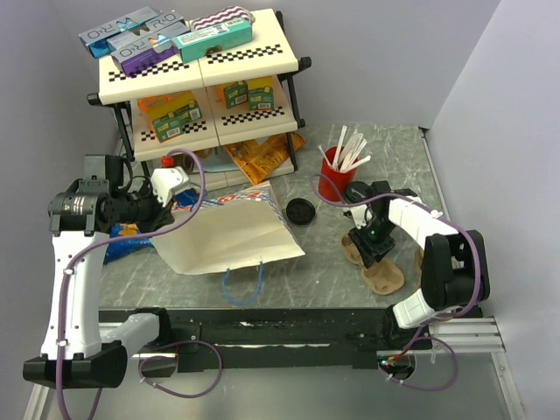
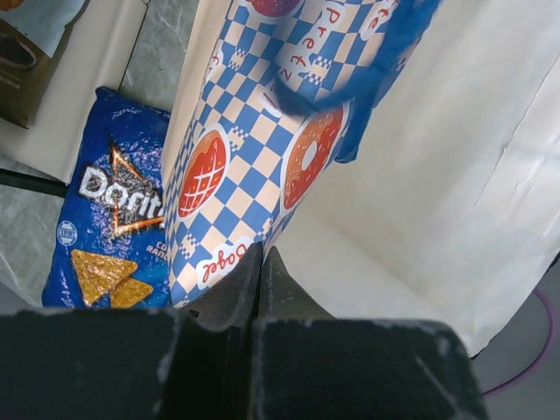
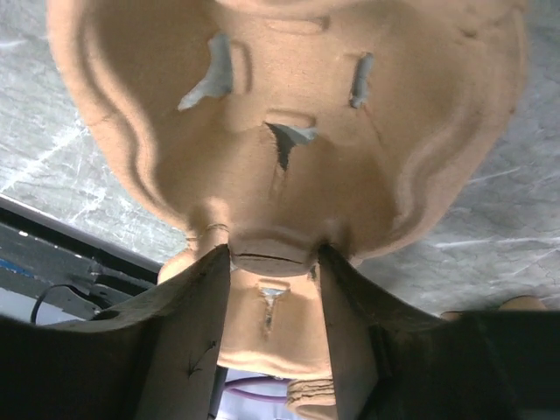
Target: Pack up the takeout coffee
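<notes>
At the right side of the worktop [image 1: 394, 157], the right arm's jaws stand about half wide and appear to pinch a raised ridge of the brown pulp carrier [image 3: 289, 114], one finger pressed against each flank of it. The left arm's jaws are closed tight on an edge of the printed paper bag [image 1: 232, 236], which lies slumped on its side with a Doritos pack [image 2: 109, 227] just beside it. The trouble I would expect starts with that carrier: the grip sits on a thin moulded lip, so a lift may bend or tear the pulp, or let it swing towards the red cup [image 1: 332, 182] of white sticks standing near, at about 11 o'clock from the right jaws. The bag is a second worry, since it is held by a single edge and could sag shut or slide out as anything is pushed in. Of the takeout coffee, the round black lid [image 1: 300, 211] shows beside the red cup, just behind the right jaws, with the green cup partly hidden by the right gripper; a separate black lid rests on the worktop just beside the bag's right corner. That lid lies near the right jaws, at roughly 10 o'clock, untouched, and well apart from the left jaws, at about 3 o'clock across the bag.
</notes>
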